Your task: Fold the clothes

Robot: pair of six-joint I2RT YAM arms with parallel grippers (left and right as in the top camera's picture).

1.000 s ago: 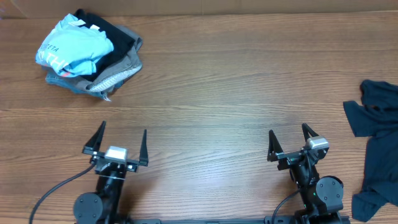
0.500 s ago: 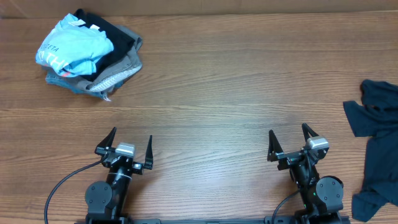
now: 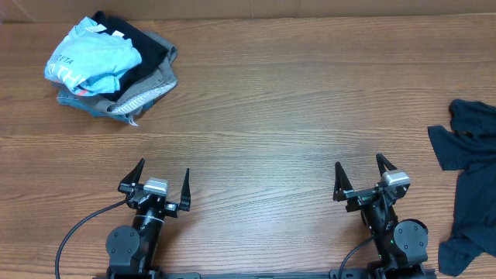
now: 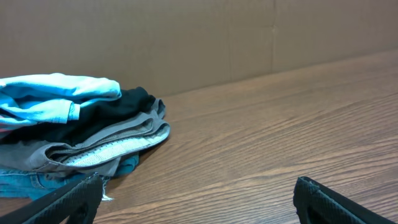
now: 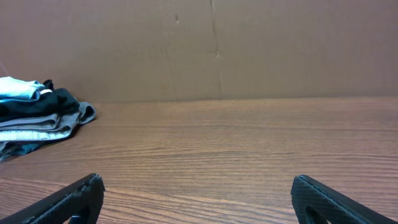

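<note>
A pile of folded clothes [image 3: 112,66] lies at the far left of the table, with a light blue T-shirt [image 3: 85,58] with white print on top of black and grey garments. The pile also shows in the left wrist view [image 4: 74,130] and far off in the right wrist view [image 5: 40,118]. A crumpled dark navy garment [image 3: 469,178] lies at the right edge. My left gripper [image 3: 163,186] is open and empty near the front edge; it also shows in its wrist view [image 4: 199,199]. My right gripper [image 3: 363,177] is open and empty, left of the navy garment; it also shows in its wrist view [image 5: 199,196].
The wooden table [image 3: 294,101] is bordered at the back by a brown cardboard wall [image 5: 217,50]. A black cable [image 3: 74,232] runs from the left gripper toward the front edge.
The left gripper shifted a little right and toward the front edge in the first half second, then stayed still. The right arm and the clothes have not moved.
</note>
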